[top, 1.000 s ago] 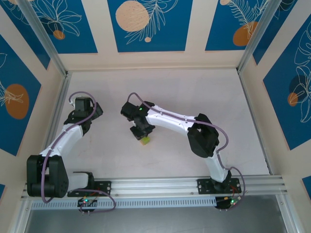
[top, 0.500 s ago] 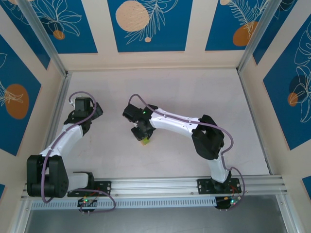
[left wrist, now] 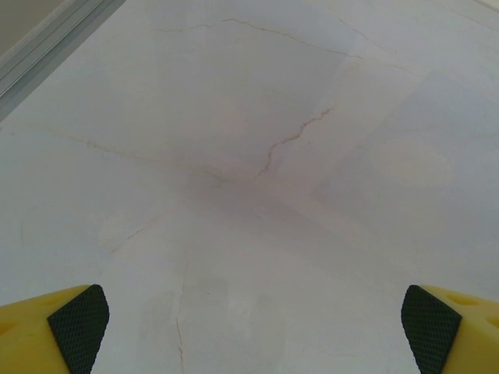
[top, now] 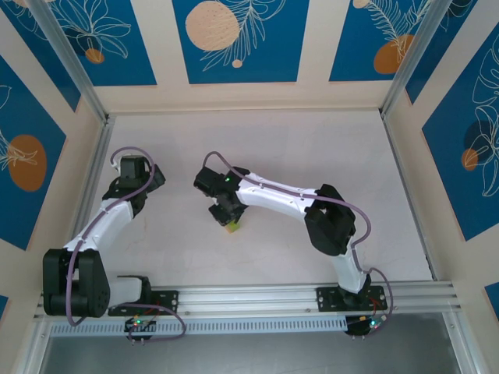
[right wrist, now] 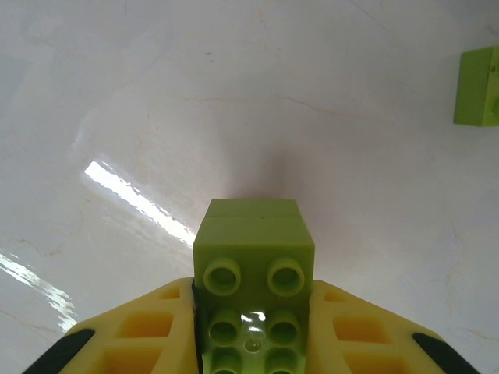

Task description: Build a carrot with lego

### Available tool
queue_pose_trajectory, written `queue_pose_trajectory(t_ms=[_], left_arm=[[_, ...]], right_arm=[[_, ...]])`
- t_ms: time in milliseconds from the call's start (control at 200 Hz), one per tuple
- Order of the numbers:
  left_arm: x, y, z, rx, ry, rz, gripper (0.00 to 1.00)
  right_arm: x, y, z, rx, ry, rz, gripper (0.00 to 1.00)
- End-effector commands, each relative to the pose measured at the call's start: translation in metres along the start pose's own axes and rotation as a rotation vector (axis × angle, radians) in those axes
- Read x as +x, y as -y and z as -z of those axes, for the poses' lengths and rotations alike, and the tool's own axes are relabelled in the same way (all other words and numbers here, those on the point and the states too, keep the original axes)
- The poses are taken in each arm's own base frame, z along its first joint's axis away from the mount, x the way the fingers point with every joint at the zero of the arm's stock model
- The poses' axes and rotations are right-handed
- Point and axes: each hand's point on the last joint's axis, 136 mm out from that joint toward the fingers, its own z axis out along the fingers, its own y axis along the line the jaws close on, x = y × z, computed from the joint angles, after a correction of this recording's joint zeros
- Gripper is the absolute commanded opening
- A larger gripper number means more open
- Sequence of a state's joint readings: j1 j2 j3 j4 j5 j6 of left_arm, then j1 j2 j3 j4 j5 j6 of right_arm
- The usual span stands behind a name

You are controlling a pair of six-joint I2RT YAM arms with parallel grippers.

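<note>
My right gripper [right wrist: 253,331] is shut on a carrot piece of joined lime-green lego bricks [right wrist: 253,249]. The piece's studs face the wrist camera, its far end is low over the table, and its near end is hidden between the yellow fingers [right wrist: 148,335]. From above, the right gripper [top: 224,216] is left of centre, with the lime-green piece [top: 232,227] poking out under it. A separate lime-green lego brick [right wrist: 477,86] lies on the table at the right wrist view's upper right edge. My left gripper [left wrist: 253,327] is open above bare table, and from above the left gripper [top: 146,185] is at the left.
The white table [top: 312,148] is walled by an aluminium frame and blue patterned panels. A metal rail [left wrist: 47,39] runs close to the left gripper. The right arm's elbow [top: 331,222] juts out over the table's right half.
The right wrist has shifted slightly right and back again, still holding the lime-green piece at about the same spot. The left arm has stayed still.
</note>
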State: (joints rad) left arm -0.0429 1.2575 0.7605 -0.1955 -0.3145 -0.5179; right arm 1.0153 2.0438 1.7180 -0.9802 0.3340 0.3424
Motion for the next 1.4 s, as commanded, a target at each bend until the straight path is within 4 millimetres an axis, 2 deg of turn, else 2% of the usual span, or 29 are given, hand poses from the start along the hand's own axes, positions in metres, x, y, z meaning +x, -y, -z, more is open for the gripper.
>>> queue_pose_trajectory(t_ms=[0, 350, 555, 950, 1085, 1395], left_arm=[[-0.013, 0.001, 0.005, 0.015, 0.027, 0.017, 0.99], [-0.014, 0.004, 0.003, 0.022, 0.026, 0.022, 0.99], [-0.015, 0.005, 0.001, 0.025, 0.023, 0.022, 0.99], [-0.015, 0.003, 0.003, 0.017, 0.027, 0.02, 0.99], [-0.013, 0.003, 0.002, 0.017, 0.023, 0.02, 0.99], [-0.014, 0.003, 0.002, 0.018, 0.023, 0.02, 0.99]], right_arm=[[0.012, -0.002, -0.005, 0.012, -0.07, 0.047, 0.29], [-0.015, -0.002, 0.008, 0.001, -0.015, 0.05, 0.29], [-0.022, -0.002, 0.013, -0.012, -0.006, 0.053, 0.29], [-0.016, -0.006, -0.009, -0.03, -0.037, 0.041, 0.29], [-0.014, -0.005, -0.009, -0.029, -0.04, 0.039, 0.33], [-0.019, -0.001, 0.007, -0.042, -0.001, 0.029, 0.52]])
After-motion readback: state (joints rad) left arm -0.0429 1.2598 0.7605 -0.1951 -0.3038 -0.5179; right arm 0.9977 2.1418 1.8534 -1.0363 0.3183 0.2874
